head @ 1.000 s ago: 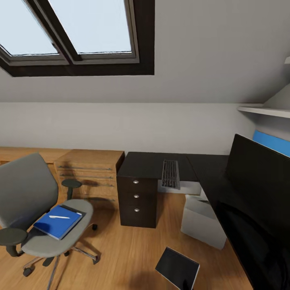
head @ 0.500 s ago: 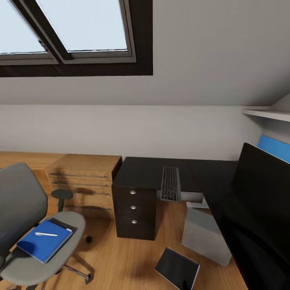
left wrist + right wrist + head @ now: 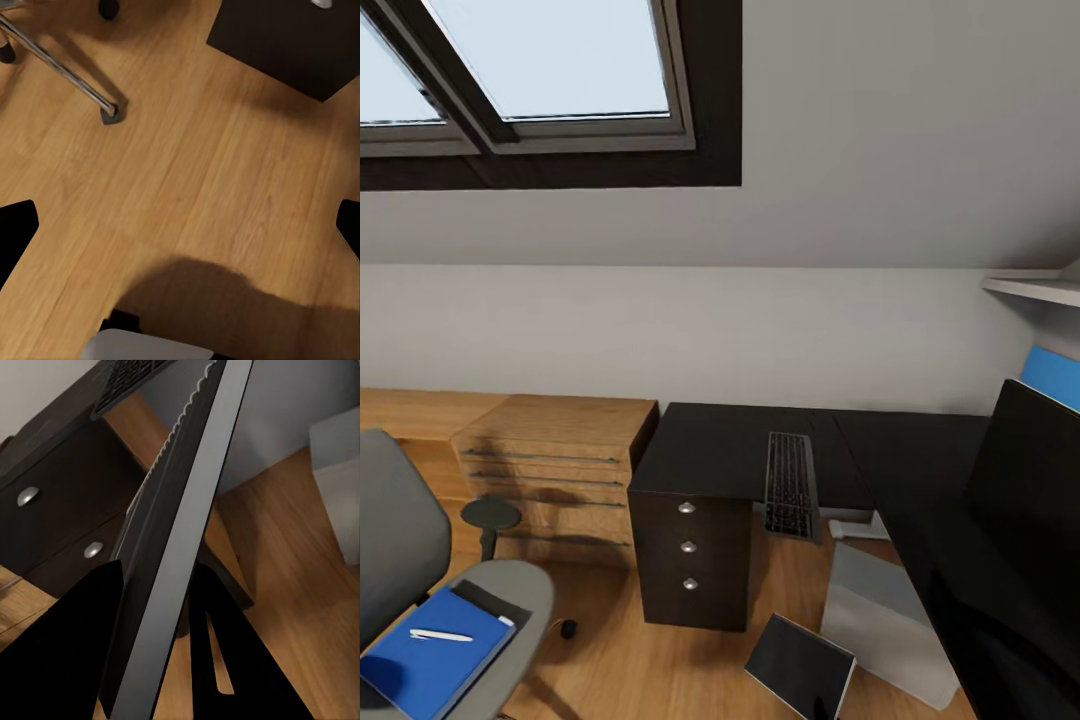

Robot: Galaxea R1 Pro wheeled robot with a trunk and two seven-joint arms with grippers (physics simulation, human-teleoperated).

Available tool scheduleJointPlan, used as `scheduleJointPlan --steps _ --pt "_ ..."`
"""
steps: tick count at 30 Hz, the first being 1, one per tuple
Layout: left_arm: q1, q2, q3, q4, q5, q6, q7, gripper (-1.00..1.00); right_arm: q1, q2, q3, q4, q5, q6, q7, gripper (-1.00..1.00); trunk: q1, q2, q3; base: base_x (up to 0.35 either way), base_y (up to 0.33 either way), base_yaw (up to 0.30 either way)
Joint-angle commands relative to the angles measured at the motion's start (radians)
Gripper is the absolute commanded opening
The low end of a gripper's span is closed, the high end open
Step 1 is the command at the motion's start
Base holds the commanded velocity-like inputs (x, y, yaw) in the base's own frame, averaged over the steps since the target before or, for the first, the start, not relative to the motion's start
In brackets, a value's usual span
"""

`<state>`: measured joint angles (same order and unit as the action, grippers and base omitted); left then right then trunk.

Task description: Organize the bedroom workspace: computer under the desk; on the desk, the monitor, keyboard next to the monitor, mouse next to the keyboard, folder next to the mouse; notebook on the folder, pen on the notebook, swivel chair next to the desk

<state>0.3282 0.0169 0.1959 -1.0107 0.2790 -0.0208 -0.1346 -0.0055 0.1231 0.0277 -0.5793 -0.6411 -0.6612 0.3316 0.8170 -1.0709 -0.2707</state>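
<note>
Carrying looks to be the step in hand: a thin flat dark panel with pale grey edges [image 3: 800, 665] hangs tilted above the wooden floor [image 3: 187, 150], low in front of the robot. In the right wrist view it runs edge-on between the two black fingers of the right gripper [image 3: 161, 652], which appear closed against its faces. I cannot tell whether this dark panel is one of the task's things, since a thin dark grey folder [image 3: 500, 603] seems to peek out from under the bright blue notebook [image 3: 425, 665]. That notebook lies on the seat of the grey swivel chair [image 3: 400, 540], with the slim white pen [image 3: 440, 635] on top. The large black-topped desk [image 3: 710, 440] stands just beyond the panel. The long black keyboard [image 3: 790, 485] lies on it, overhanging the front edge and well apart from the wide black monitor [image 3: 1035, 480] on the right wing. The boxy light grey computer [image 3: 885, 615] sits under the desk, near the panel. A small dark chair caster stands on the floor between the chair and the drawer unit. The left gripper [image 3: 180, 232] hangs spread wide over bare floor with nothing between its fingers. I judge the next move calls for setting the panel down on the desktop, then looking for the mouse.
</note>
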Motion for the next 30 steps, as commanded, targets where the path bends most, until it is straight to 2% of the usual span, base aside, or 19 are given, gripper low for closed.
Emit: scheduleJointPlan --steps 1,16,30 --pt "0.000 0.000 0.001 0.000 0.009 0.000 -0.006 1.00 -0.001 0.000 0.003 0.000 -0.010 -0.003 0.006 -1.00 0.001 -0.001 -0.001 0.339 0.000 0.000" --pt "0.000 0.000 0.000 0.000 0.009 -0.001 -0.006 1.00 -0.001 0.000 0.004 -0.001 -0.009 -0.003 0.006 -1.00 0.001 -0.001 -0.001 0.326 0.018 0.000" --pt "0.001 0.000 0.001 0.000 0.011 -0.001 -0.004 1.00 -0.001 0.000 0.005 0.001 -0.009 -0.003 0.007 -1.00 0.001 -0.001 -0.001 0.038 0.003 0.000"
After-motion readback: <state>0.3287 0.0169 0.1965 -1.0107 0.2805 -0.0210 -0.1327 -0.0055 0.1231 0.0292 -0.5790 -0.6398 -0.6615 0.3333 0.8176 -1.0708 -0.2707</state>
